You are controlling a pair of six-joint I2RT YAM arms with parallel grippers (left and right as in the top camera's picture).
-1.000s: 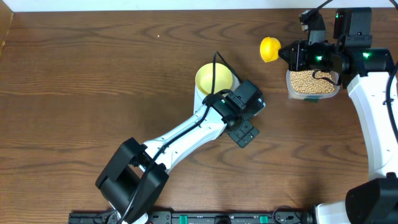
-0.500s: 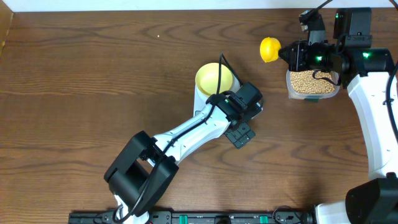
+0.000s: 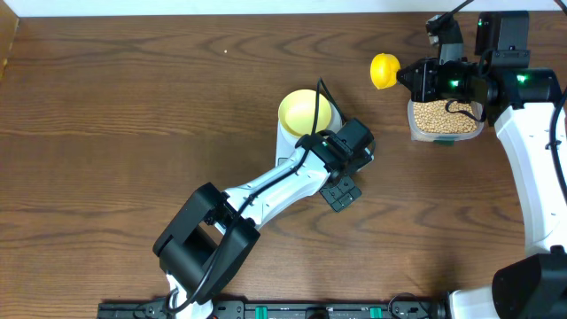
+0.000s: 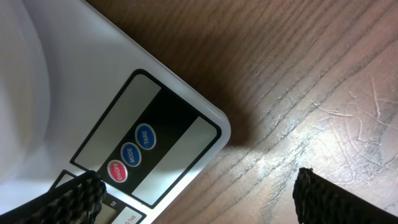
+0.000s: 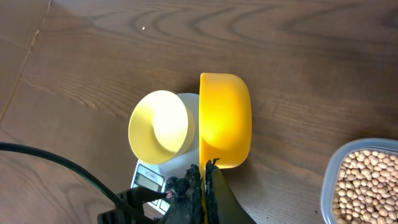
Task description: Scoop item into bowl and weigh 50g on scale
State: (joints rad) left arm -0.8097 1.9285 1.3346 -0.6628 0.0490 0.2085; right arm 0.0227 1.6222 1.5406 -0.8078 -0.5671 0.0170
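Near the middle of the tabletop (image 3: 133, 133) the pale bowl (image 3: 306, 111) sat on the white scale (image 4: 124, 106). At the bowl's 5 o'clock, the left claw (image 4: 199, 200) hung spread wide over the scale's button corner. Toward 2 o'clock the right claw (image 5: 203, 185) pinched the yellow scoop (image 5: 225, 118) beside the clear tub (image 3: 447, 137) of beans (image 3: 443, 117).

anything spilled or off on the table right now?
Nothing stands out. The bowl sits upright on the scale, the visible beans are in the tub, none on the table; the right gripper holds the yellow scoop.
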